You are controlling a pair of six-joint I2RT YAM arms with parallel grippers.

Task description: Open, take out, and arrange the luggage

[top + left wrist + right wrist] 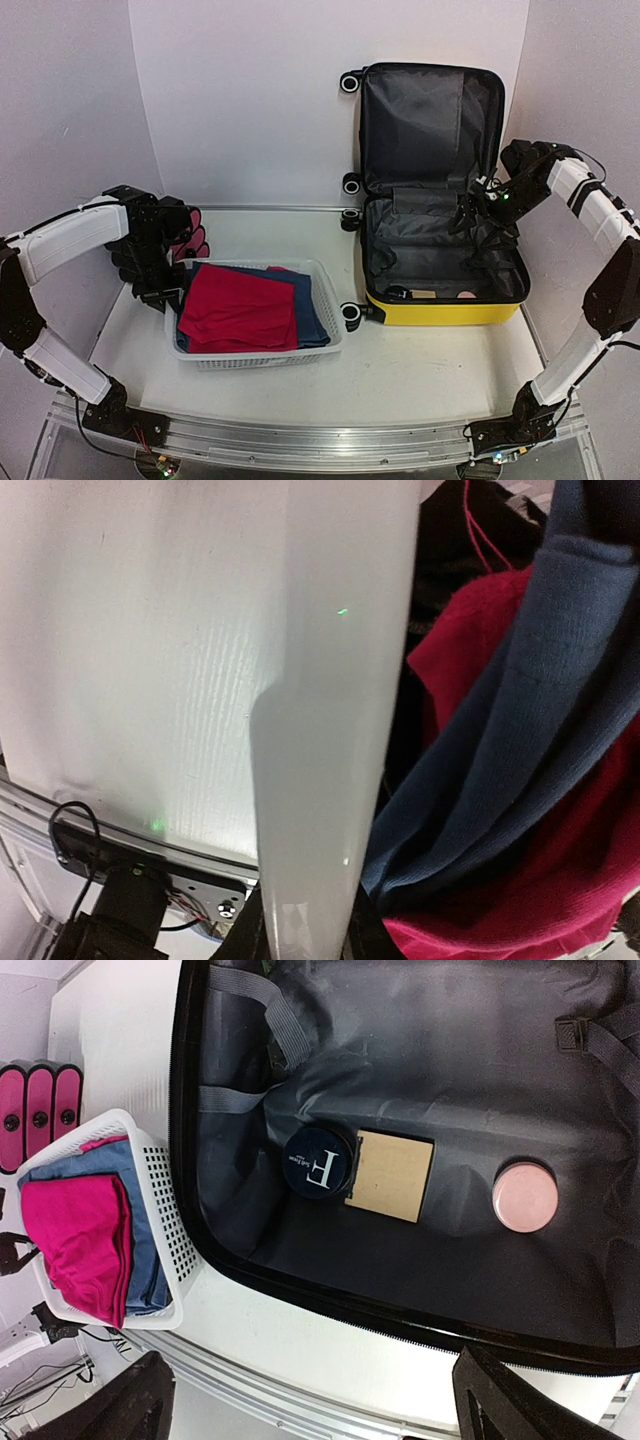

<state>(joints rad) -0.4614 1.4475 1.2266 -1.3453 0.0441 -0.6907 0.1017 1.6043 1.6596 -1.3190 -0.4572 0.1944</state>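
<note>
The luggage (440, 312) lies open mid-unpacking: spread right fingers (520, 1400) hover still above its right side, while left fingers (162, 292) clamp the basket (262, 358).

Luggage (440, 312) shell glossy yellow plastic, lining (430, 110) matt grey fabric; basket (260, 357) white perforated plastic; garments (238, 308) knit cloth.

A robotics lab — bare white walls (250, 100), an aluminium base rail (300, 437) (a test booth).

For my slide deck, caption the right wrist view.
Open right gripper above the luggage, whose lining holds a dark round tin, a tan square and a pink disc.
</note>
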